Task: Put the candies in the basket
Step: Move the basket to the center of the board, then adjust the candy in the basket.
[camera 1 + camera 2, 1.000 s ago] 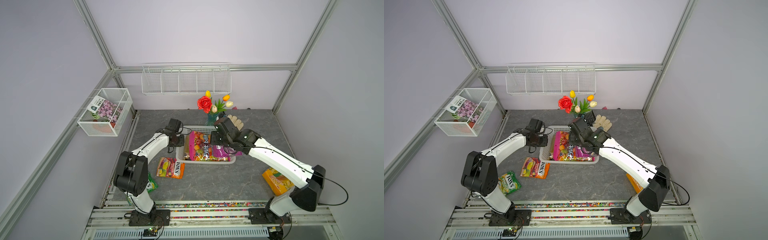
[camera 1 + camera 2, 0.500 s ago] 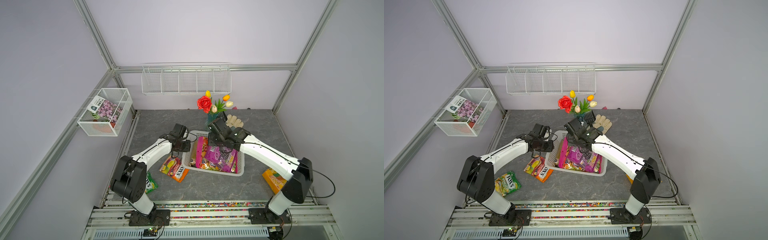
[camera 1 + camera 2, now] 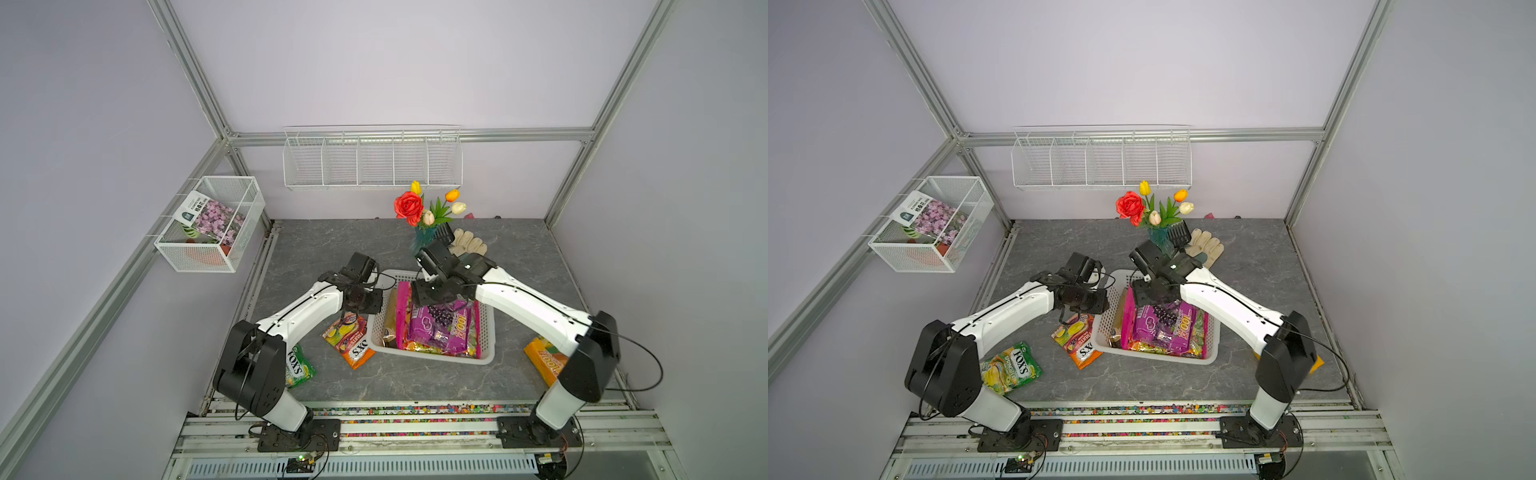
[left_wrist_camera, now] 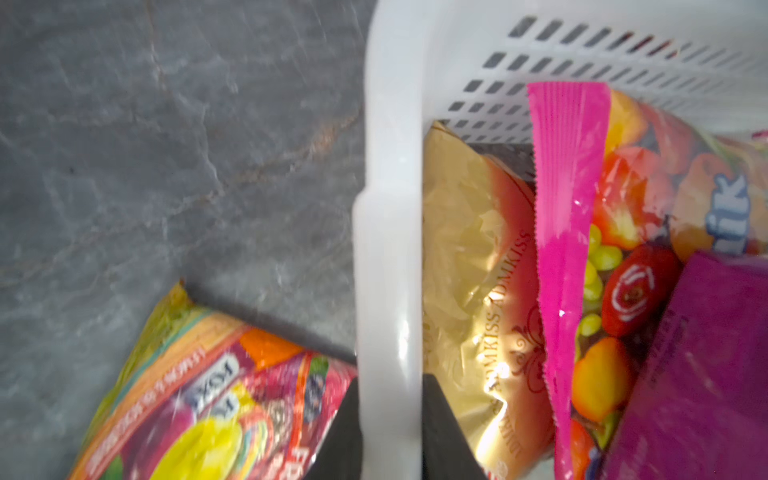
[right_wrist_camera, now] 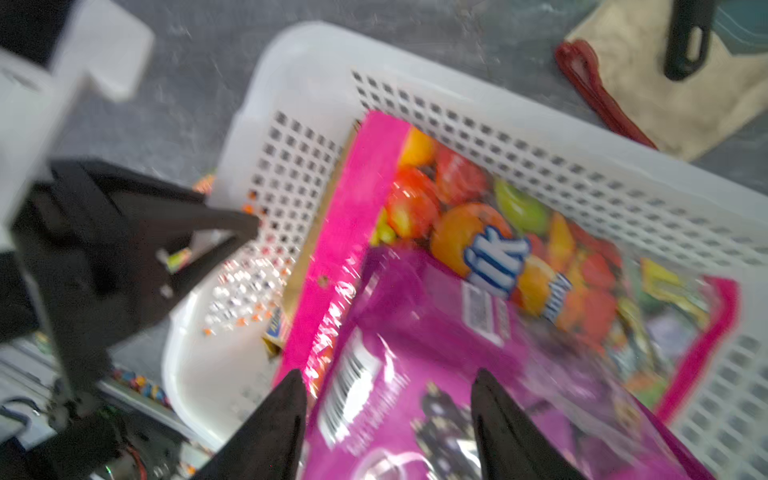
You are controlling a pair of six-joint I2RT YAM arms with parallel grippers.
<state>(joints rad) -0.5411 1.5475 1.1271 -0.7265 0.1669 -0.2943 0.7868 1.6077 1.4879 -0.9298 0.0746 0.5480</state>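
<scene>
in both top views the basket [image 3: 432, 356] sits mid-table [image 3: 415, 386] with the purple grape bag [image 3: 440, 328] on top of the pile inside. the right gripper [image 3: 436, 297] hangs over its far end, the left gripper [image 3: 372, 300] at the side rim. the orange fox's bag [image 3: 351, 343] lies just beside that rim. the green fox's bag [image 3: 1011, 368] and the mango bag [image 3: 544, 361] lie well apart, out on the table

left wrist view: the black fingers [image 4: 444, 436] straddle the rim and pinch it. the red-gold bag [image 4: 469, 270] and pink-edged bag [image 4: 565, 208] are inside

right wrist view: the jaws stand apart above the purple bag, holding nothing

my worry: if the left gripper drags or tips the basket, the glossy purple bag may slide over the low rim, or the basket may ride onto the orange bag and pin it
</scene>
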